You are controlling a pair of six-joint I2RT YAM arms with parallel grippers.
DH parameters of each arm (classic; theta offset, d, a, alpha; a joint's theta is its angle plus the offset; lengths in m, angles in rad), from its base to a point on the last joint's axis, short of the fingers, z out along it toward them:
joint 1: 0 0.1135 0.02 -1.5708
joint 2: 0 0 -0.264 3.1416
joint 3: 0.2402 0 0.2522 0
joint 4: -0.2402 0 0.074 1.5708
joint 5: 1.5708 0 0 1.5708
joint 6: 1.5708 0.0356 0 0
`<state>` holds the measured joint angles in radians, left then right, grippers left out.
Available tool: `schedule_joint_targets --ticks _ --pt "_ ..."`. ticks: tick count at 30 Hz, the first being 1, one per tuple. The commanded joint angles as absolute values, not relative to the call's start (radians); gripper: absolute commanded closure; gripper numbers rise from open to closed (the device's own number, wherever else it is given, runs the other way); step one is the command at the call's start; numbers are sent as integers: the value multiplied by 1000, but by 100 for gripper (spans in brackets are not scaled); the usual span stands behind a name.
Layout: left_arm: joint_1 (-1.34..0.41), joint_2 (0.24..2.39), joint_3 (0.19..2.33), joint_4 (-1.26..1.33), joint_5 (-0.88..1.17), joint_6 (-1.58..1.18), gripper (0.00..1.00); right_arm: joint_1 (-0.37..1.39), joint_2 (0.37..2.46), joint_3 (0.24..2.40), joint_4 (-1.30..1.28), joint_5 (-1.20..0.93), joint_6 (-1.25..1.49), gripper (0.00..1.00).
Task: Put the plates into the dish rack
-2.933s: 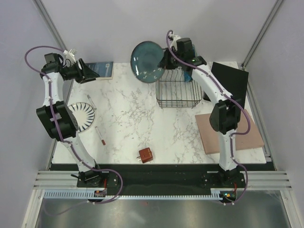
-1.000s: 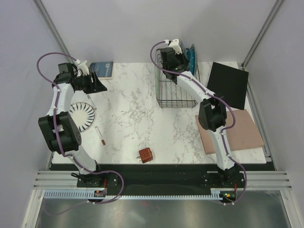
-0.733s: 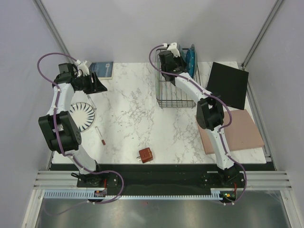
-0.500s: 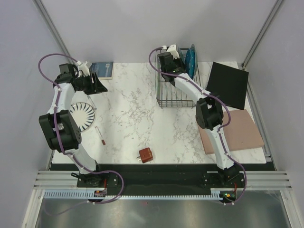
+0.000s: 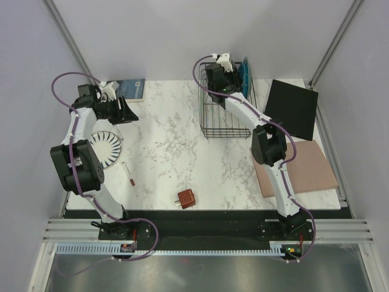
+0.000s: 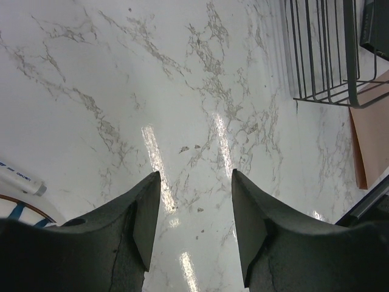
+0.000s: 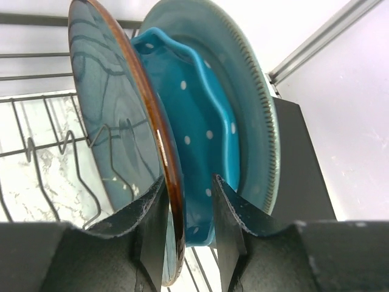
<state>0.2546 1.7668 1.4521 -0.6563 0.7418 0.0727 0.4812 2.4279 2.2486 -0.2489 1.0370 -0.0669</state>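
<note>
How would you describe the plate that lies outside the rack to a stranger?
Look at the left edge of the marble table, beside the left arm. The plate lies flat there, partly under the arm; it alone is white with dark radial stripes.

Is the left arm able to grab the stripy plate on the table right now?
Probably yes. The stripy plate lies flat close beside the left gripper, whose jaws stand open and empty. Nothing lies on it; only a pen lies by its rim, though gripping a flat plate may be tricky.
</note>
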Motion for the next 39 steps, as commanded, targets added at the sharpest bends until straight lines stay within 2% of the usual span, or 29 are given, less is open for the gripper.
schedule_joint_targets --ticks 1,4,6,9,11,12,14,15,16,19,20,24,28,32,39 --pt "253 1749 1440 -649 764 103 43 483 2336 2296 -216 1085 -63 59" --pt "255 1723 1427 -649 717 113 43 503 2289 2296 -213 1078 -71 56" --pt "255 1700 1411 -646 661 133 43 526 2254 2273 -190 1077 -86 48" --pt "258 1637 1355 -641 491 158 41 566 2183 2223 -158 1088 -123 40" --pt "265 1580 1290 -647 387 178 41 604 2126 2173 -170 1075 -123 38" --pt "274 1559 1263 -647 356 182 41 623 2102 2145 -182 1059 -121 33" --pt "293 1498 1186 -649 281 187 40 678 2022 2042 -231 909 -109 25" --pt "323 1480 1161 -649 269 186 40 696 1994 2005 -247 814 -109 16" --pt "342 1459 1125 -655 268 184 40 712 1946 1970 -261 614 -113 13" --pt "414 1387 1076 -669 265 173 40 730 1916 1908 -333 216 -106 15" --pt "428 1368 1065 -672 265 170 40 729 1925 1925 -357 5 -86 15" --pt "489 1253 1006 -696 258 167 39 726 2044 2044 -374 -426 51 13" --pt "528 1189 990 -758 186 140 40 721 2256 2228 -374 -642 222 24" --pt "641 1166 966 -776 190 80 42 721 2373 2243 -203 -771 431 32" --pt "767 1175 971 -828 293 54 43 745 2525 2240 89 -864 744 36"
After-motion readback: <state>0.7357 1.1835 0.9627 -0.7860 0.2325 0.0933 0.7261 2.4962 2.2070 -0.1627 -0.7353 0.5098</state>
